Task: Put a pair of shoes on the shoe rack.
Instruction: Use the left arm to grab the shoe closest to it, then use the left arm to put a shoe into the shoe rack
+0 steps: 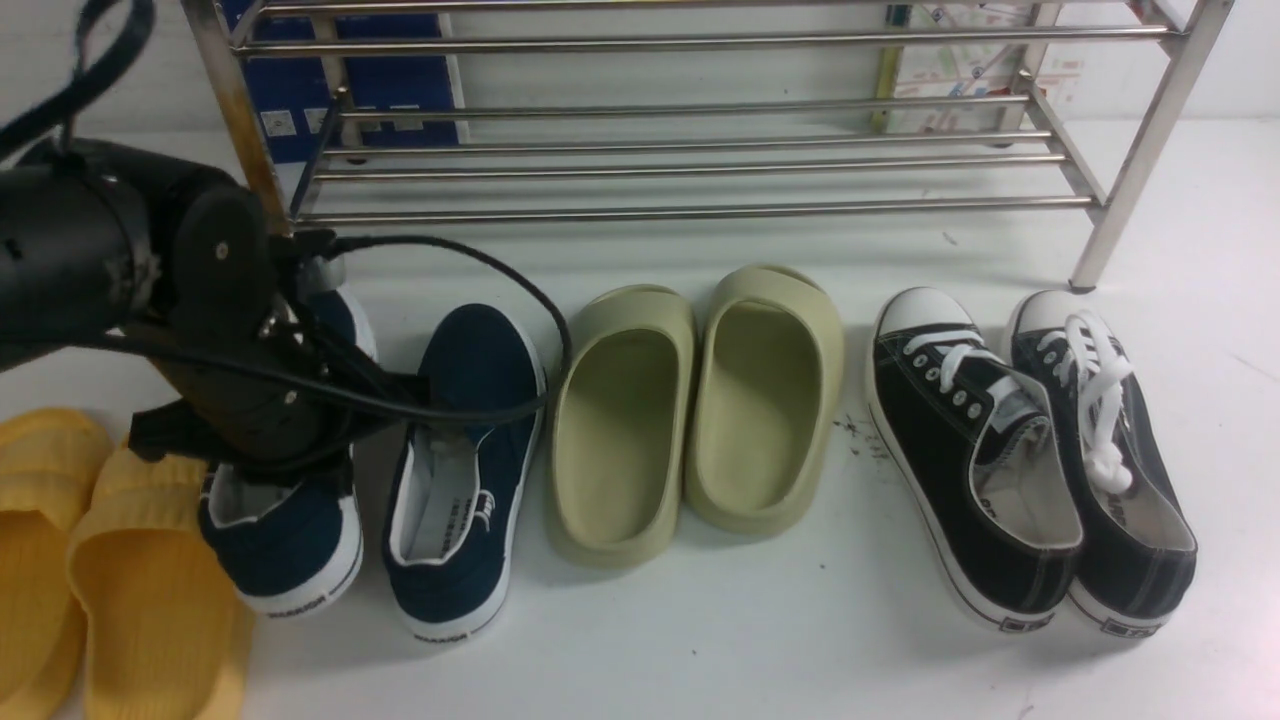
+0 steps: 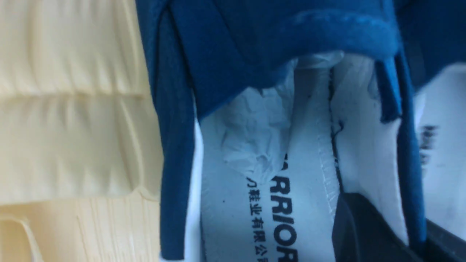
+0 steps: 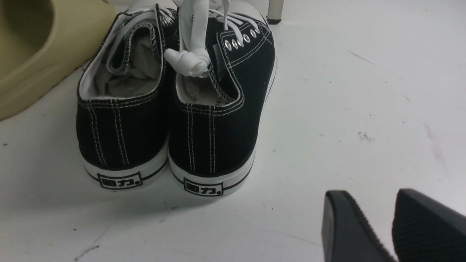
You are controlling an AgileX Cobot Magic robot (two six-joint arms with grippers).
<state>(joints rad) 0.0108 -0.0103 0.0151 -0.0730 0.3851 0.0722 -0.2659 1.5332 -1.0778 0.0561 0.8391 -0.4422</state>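
Two navy-blue slip-on shoes are side by side, the right one on the white table and the left one (image 1: 285, 545) held just above it. My left arm (image 1: 200, 330) hangs over the left shoe and hides its front half. In the left wrist view, my left gripper (image 2: 413, 233) straddles this shoe's blue side wall (image 2: 409, 174). One finger (image 2: 364, 229) is inside on the white lining, the other outside, shut on the wall. The silver shoe rack (image 1: 690, 212) stands behind the shoes. My right gripper (image 3: 378, 218) is open and empty, low over the table.
Yellow slippers (image 1: 100, 560) lie against the left navy shoe. Olive-green slides (image 1: 690, 400) sit in the middle. Black lace-up sneakers (image 1: 1030, 460) stand at the right, just ahead of my right gripper in its wrist view (image 3: 171, 120). A blue box (image 1: 390, 90) stands behind the rack.
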